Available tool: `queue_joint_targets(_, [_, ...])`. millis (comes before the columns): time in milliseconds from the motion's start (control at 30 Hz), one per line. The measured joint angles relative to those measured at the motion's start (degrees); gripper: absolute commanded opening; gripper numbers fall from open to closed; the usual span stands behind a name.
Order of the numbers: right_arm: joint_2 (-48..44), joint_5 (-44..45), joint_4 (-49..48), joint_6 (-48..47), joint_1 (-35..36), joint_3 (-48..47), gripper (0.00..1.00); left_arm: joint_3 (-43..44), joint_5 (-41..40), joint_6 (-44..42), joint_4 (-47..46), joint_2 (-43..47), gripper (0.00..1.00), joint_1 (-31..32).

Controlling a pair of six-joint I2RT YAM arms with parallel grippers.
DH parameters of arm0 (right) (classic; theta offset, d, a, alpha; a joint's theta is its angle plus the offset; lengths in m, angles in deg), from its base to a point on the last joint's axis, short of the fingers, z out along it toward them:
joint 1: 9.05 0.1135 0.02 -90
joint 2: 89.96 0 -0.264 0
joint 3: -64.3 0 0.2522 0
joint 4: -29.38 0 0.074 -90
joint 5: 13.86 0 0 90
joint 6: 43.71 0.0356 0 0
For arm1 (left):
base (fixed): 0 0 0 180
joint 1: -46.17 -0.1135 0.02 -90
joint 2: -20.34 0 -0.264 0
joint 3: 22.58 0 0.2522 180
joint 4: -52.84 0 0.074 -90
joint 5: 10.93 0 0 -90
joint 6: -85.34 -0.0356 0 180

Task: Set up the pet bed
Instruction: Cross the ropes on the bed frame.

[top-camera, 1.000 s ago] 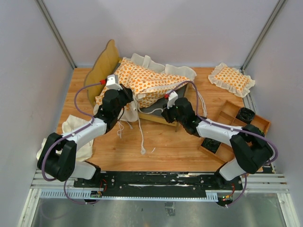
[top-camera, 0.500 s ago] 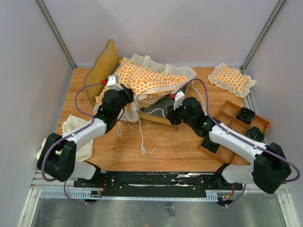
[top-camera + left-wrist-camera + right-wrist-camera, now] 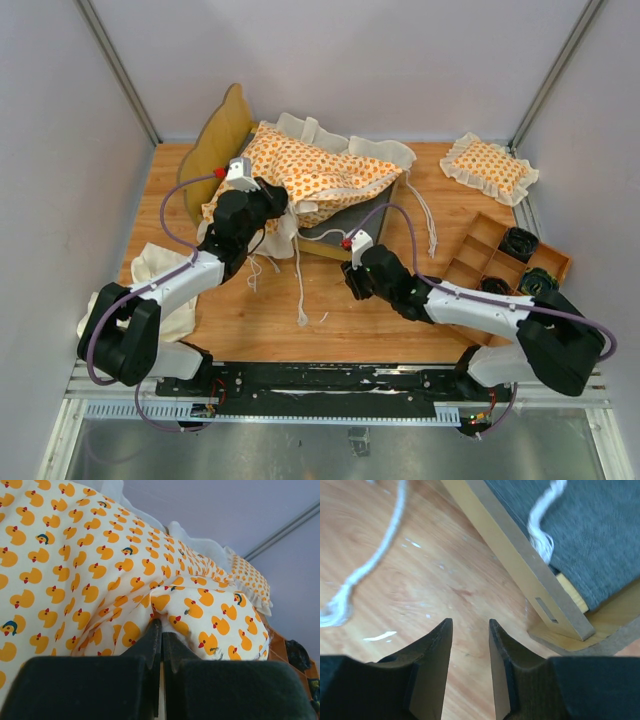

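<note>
The pet bed's light-wood frame [image 3: 325, 249] stands at the back middle, its scalloped headboard [image 3: 218, 135] at the left and part of its grey base [image 3: 348, 213] bare. The duck-patterned cushion [image 3: 310, 173] lies bunched over the frame. My left gripper [image 3: 264, 204] is shut on a fold at the cushion's near edge [image 3: 100, 555], the jaws [image 3: 161, 627] pinched together on the fabric. My right gripper [image 3: 350, 282] hovers open over bare table just in front of the frame's front rail [image 3: 520, 555], holding nothing [image 3: 470, 625]. A tie string [image 3: 542, 520] lies on the grey base [image 3: 590, 535].
A small ruffled pillow [image 3: 488, 165] lies at the back right. A wooden compartment tray [image 3: 490, 255] with dark items sits under my right arm. Plain cream cloth [image 3: 160, 278] is heaped at the left. Loose tie strings [image 3: 299, 285] trail over the table.
My right gripper has opened and drawn back from the bed frame's front edge toward the near side of the table. The left gripper has kept its hold and place.
</note>
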Motion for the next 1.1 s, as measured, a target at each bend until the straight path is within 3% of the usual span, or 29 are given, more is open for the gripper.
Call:
queue_joint_targets(233, [7.15,8.24,-2.75,1.07,-1.68,1.31,0.41,0.00,0.66,0.00,-0.02,0.00,0.00,0.00])
queue_joint_targets(633, [10.69,10.67,-15.08,-0.66,-8.20,4.13,0.47,0.39,1.77,0.28,-0.39,-0.63,0.00,0.00])
queue_joint_targets(900, [18.05,14.99,-31.17,4.24,-7.89,7.69,0.51,1.01,2.97,1.11,-1.31,-2.45,0.00,0.00])
queue_joint_targets(1100, [27.98,22.95,-50.47,6.05,-6.84,9.86,0.54,1.03,3.43,1.53,-1.86,-2.84,0.00,0.00])
